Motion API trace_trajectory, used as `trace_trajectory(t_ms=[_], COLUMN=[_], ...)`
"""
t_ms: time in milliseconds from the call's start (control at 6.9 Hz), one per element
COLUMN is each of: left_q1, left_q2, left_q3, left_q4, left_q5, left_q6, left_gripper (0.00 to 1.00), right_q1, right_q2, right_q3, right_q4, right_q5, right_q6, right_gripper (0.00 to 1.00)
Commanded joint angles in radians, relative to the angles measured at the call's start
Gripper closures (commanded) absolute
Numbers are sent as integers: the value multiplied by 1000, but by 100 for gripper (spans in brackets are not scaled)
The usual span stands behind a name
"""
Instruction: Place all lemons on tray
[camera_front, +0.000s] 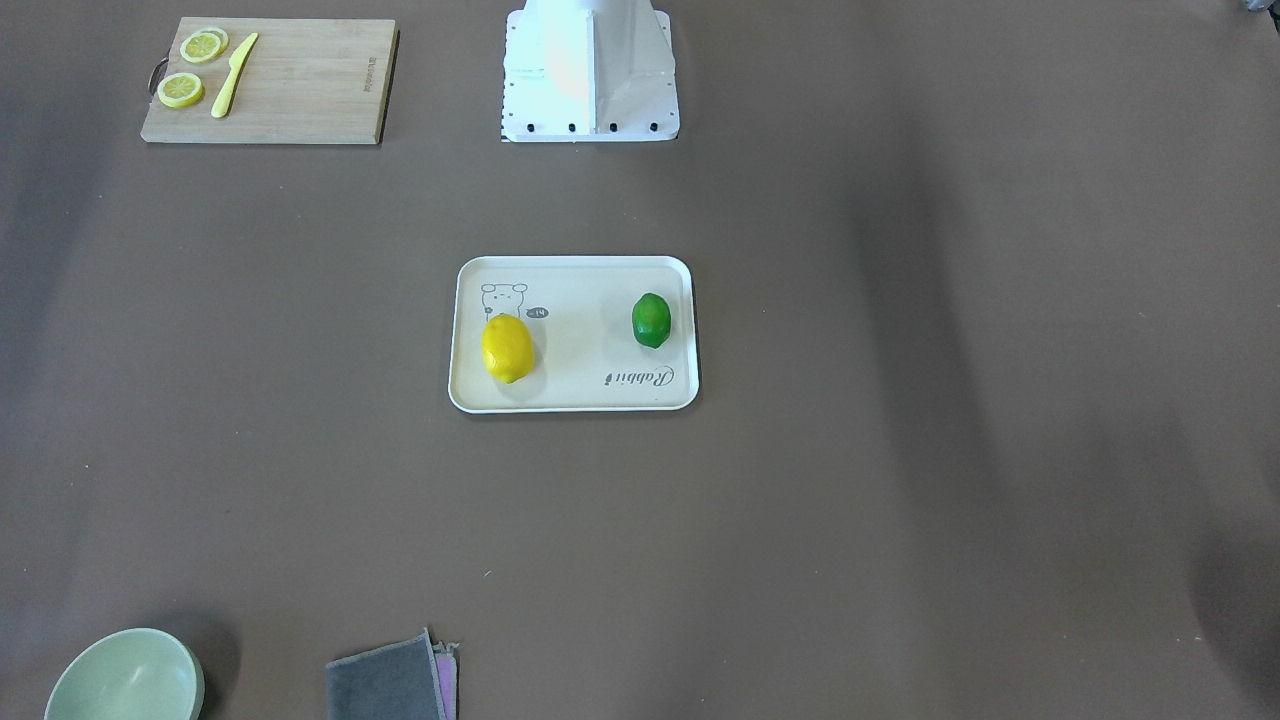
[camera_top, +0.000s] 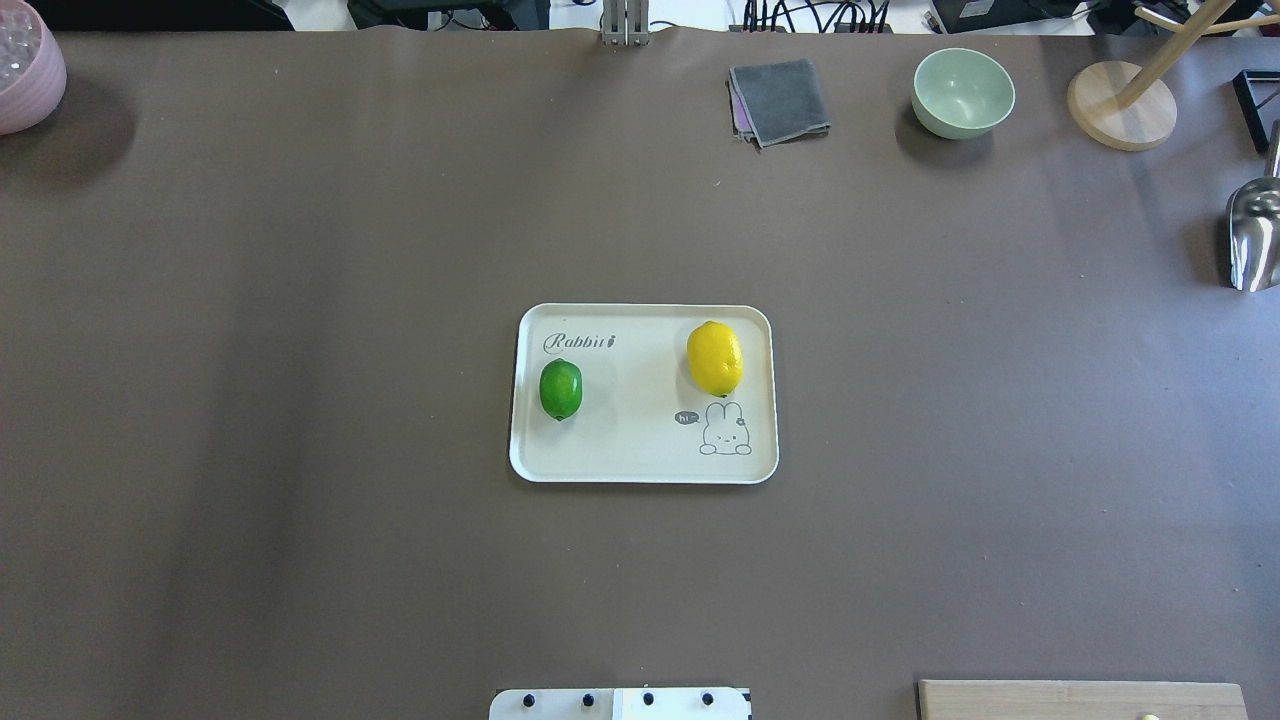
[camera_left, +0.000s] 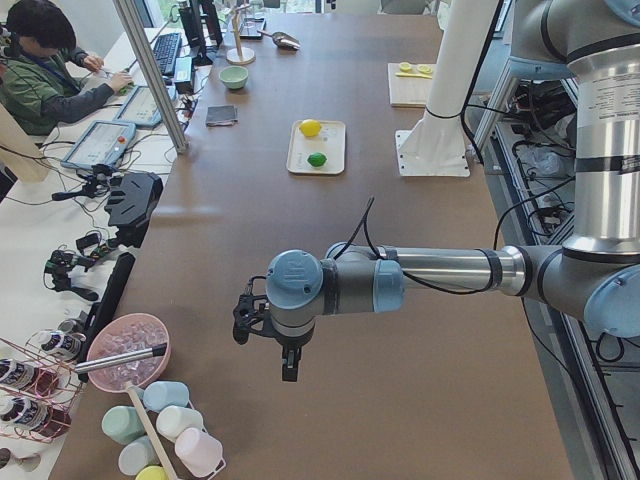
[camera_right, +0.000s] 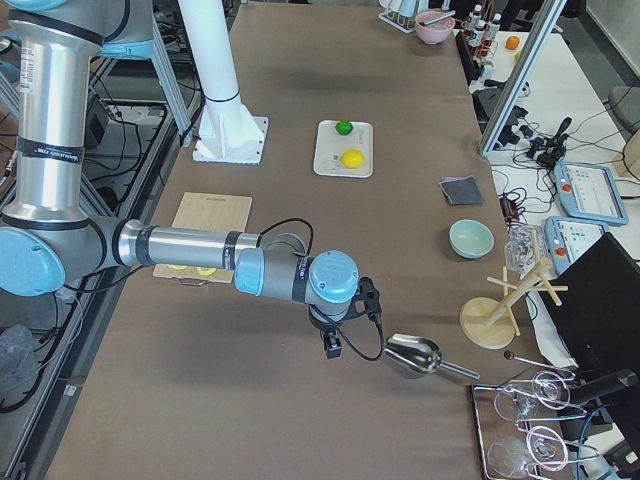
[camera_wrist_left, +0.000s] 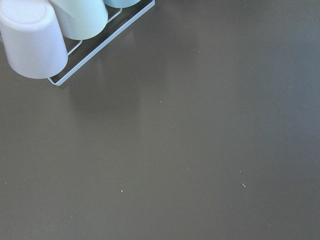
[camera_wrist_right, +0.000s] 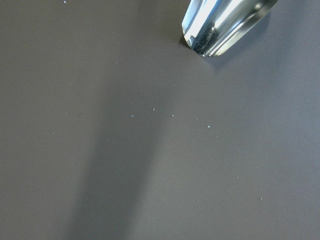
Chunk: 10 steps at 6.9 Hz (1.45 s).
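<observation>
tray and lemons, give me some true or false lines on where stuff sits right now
1. The yellow lemon lies on the tray. True.
2. The green lemon lies on the bare table beside the tray. False: it lies on the tray too.
3. The two lemons touch each other. False: they lie apart, near opposite ends of the tray.
4. The lemon slices and a yellow knife rest on the cutting board. True.
5. The green bowl holds a lemon. False: no lemon shows in it.
</observation>
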Motion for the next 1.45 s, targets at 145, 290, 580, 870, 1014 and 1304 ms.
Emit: trace_trajectory(t_ms=[145,290,580,870,1014,1304], left_q1=[0,0,0,0,0,0], left_q2=[7,7,10,51,67,72], left_q3=[-20,-22,-20,-20,-20,-20], left_q4=[-1,-3,-30,-108,-136,-144], left_q5=[1,-1,2,4,2,4], left_q6=[0,1,0,0,0,0], left_gripper=[2,2,2,2,2,2], right_q1=[0,-2,-2,-5,-5,-5], right_q2=[-2,-3,-5,-5,-6,-6], right_q3=[-2,-3,-8,-20,-22,-22], right_q4=[0,-2,-2,-2,-2,-2], right_q5=[1,1,4,4,2,2], right_q6=[-6,-6,-6,-7,-7,-7], right_gripper=[0,0,0,0,0,0])
